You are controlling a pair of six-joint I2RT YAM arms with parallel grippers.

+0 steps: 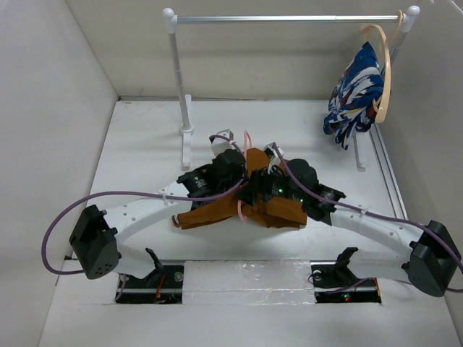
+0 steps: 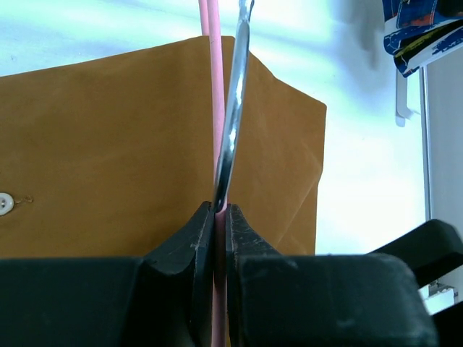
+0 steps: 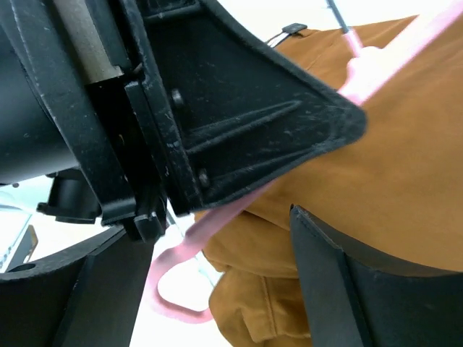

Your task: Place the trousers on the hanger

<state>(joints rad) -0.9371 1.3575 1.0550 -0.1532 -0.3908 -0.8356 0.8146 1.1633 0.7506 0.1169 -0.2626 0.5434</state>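
The left claw [image 2: 221, 211] is seen closed on the hanger [image 2: 214, 87], whose pink bar is pinched between the fingertips beside a silvery metal strip [image 2: 233, 108]. From the claw the bar runs straight up the left wrist frame, so its long axis lies in line with the claw, over the trousers [image 2: 108, 159]. The trousers are held up off the table [image 1: 145, 144] at the centre of the top view, under both claws.

The right claw [image 3: 210, 238] is held open, with brown cloth and a pink loop between its fingers. It is judged the nearer arm for feeding cloth onto the bar.

At the upper right, a rail [image 1: 289, 19] carries a wooden hanger [image 1: 387, 65] and a patterned garment [image 1: 354, 97].
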